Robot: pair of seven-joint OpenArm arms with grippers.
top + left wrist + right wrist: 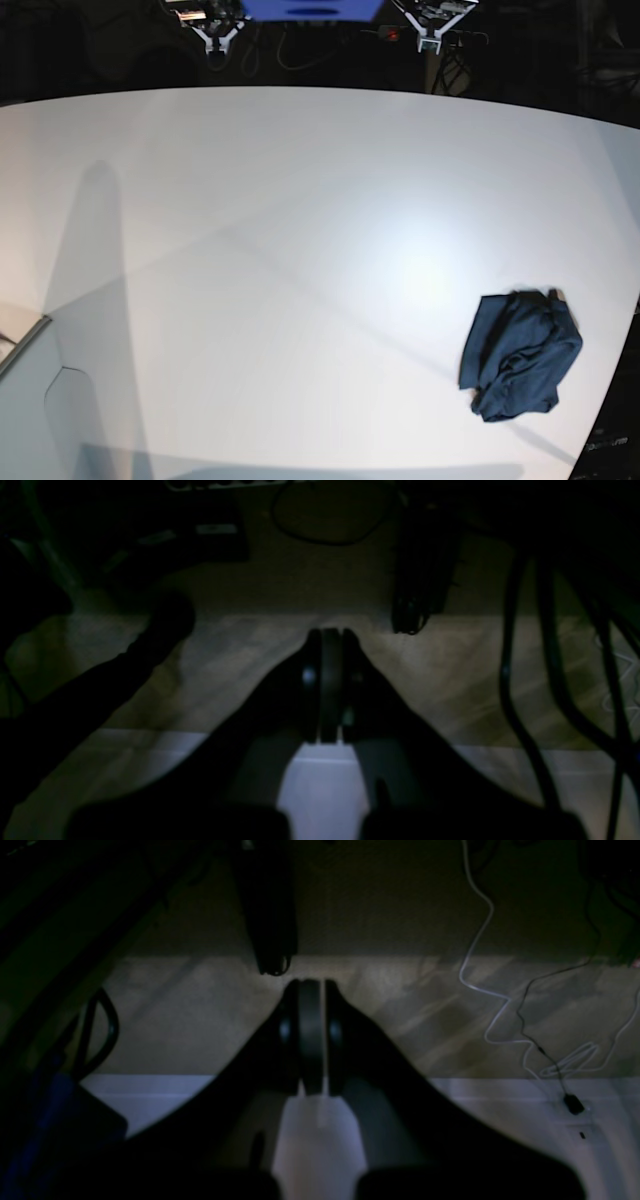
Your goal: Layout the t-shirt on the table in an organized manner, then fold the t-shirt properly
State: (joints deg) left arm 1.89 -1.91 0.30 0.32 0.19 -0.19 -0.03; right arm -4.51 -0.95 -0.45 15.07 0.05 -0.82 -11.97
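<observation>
Shirt's crumpled, both arms parked way back

The t-shirt [520, 354] sits in a rumpled heap near the table [250, 260] edge on the base view's right. The left gripper [330, 630] and right gripper [312, 982] both have jaws pressed together, holding nothing, well apart from it.

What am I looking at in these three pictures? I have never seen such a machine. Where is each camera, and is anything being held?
This is a robot with two arms. The bright picture looks down from above on a white table. A crumpled dark blue t-shirt lies near one edge, not yet spread out. The arms are at the far edge, well away from the shirt.

The two dark pictures come from cameras on the wrists. Each looks along its own tool: the left tool and the right tool. Both are shut and hold nothing. Behind them you see the floor with some cables.
</observation>
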